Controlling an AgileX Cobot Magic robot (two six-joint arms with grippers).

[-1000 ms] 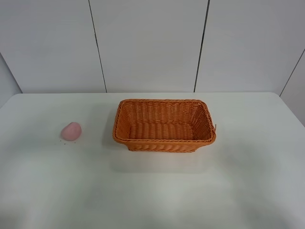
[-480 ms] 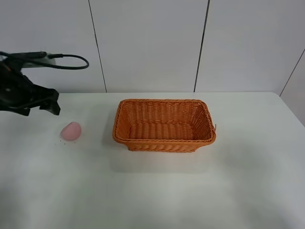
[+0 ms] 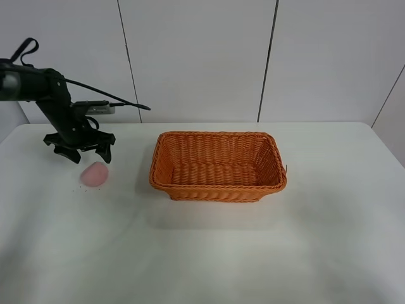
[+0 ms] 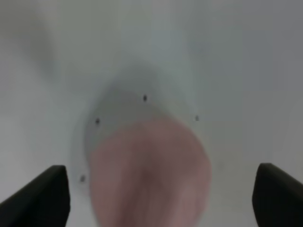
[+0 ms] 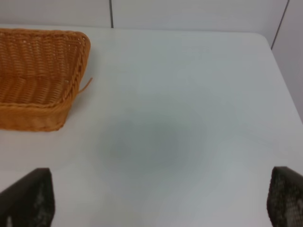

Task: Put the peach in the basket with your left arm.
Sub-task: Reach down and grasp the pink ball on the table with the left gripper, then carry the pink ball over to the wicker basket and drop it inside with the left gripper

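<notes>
The pale pink peach lies on the white table, left of the orange wicker basket. My left gripper hangs just above and behind the peach, open, its fingers spread. In the left wrist view the blurred peach fills the space between the two black fingertips, untouched. The right gripper is out of the high view; in the right wrist view its fingertips stand wide apart with nothing between them, over bare table right of the basket.
The white table ends at a white panelled wall behind. A black cable trails from the left arm. Small dark specks lie on the table around the peach.
The left arm came into view from the left and moved right and down, until its open gripper hangs over the peach. The peach and basket have not moved.
</notes>
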